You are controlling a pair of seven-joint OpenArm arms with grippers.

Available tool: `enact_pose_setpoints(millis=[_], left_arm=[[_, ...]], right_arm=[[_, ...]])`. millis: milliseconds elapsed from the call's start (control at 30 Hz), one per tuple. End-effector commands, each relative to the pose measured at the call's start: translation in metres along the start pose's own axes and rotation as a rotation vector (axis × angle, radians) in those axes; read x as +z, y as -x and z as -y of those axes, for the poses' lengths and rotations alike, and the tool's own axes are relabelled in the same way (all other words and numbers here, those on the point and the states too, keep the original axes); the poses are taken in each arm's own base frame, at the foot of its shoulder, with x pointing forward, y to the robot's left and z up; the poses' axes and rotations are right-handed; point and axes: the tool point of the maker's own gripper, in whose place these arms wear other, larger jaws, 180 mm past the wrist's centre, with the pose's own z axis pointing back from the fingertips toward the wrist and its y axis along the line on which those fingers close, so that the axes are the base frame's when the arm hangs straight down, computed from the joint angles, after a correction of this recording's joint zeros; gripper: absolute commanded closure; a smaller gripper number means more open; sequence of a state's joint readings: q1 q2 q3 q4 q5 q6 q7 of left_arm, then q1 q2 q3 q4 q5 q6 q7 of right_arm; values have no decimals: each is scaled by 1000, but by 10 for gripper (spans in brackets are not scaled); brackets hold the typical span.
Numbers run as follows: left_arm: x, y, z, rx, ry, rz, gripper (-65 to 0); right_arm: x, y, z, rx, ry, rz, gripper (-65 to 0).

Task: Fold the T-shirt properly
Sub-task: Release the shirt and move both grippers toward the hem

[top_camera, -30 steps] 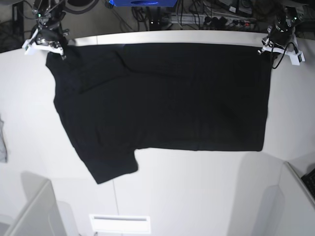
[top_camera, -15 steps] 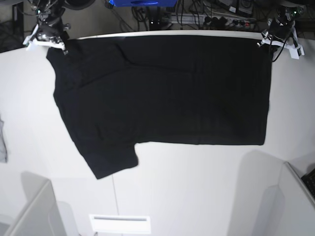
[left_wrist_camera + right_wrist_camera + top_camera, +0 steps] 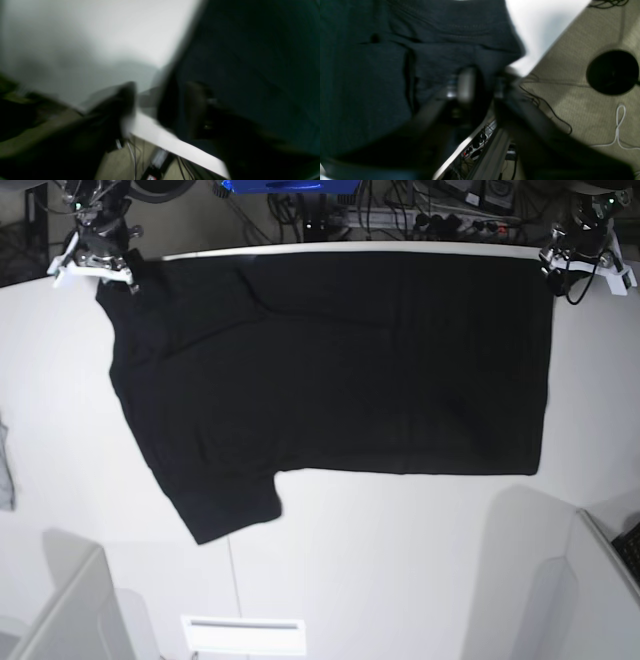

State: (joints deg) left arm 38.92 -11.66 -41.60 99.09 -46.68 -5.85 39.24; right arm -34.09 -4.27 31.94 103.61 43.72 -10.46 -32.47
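**Materials and finish**

T-shirt (image 3: 330, 360): black matt knit cloth, soft, stitched hem lines visible in right wrist view (image 3: 460, 22). Table (image 3: 400, 570): smooth white surface, slight sheen. Left gripper (image 3: 590, 265) and right gripper (image 3: 92, 265): white plastic-looking parts on dark bodies. Floor (image 3: 572, 82): rough beige carpet. Grey cloth scrap (image 3: 5, 470) matt.

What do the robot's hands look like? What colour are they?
Each gripper has white plastic parts with dark metal and black cables: the left gripper and the right gripper. Seen close up, the fingers look dark, with a paler grey pad.
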Motion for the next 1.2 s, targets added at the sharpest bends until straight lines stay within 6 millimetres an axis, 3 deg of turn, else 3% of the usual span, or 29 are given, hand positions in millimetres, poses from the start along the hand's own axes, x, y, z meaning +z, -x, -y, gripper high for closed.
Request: enact_pose_setpoints(millis=[0, 67, 200, 300, 400, 500, 567, 733, 867, 1100, 1167], left_arm=[[5, -12, -4, -4, -6, 41, -434], [9, -23, -13, 9, -29, 73, -497], [18, -41, -23, 10, -56, 123, -502], [28, -61, -19, -10, -56, 184, -502], [30, -82, -12, -8, -43, 247, -502], [24, -105, 2, -19, -10, 300, -502], [22, -121, 8, -44, -11, 334, -502], [16, -165, 20, -108, -76, 451, -502], [16, -194, 25, -155, -139, 524, -502], [1, -215, 27, -109, -150, 548, -502], [-11, -217, 38, -142, -128, 524, -502]], right_arm=[[3, -7, 0, 6, -5, 23, -240], [4, -7, 1, 6, -1, 23, -321], [17, -27, 11, -12, 24, 101, -326], [29, -52, 21, -27, 53, 182, -326], [31, -80, 15, -10, 37, 243, -327], [25, -111, -4, 35, -11, 296, -333], [14, -121, -24, 73, -56, 294, -335], [-30, -120, -66, 175, -134, 207, -335], [-47, -125, -95, 191, -183, 191, -335], [-75, -137, -155, 276, -259, 161, -335], [-84, -141, -174, 293, -277, 153, -335]])
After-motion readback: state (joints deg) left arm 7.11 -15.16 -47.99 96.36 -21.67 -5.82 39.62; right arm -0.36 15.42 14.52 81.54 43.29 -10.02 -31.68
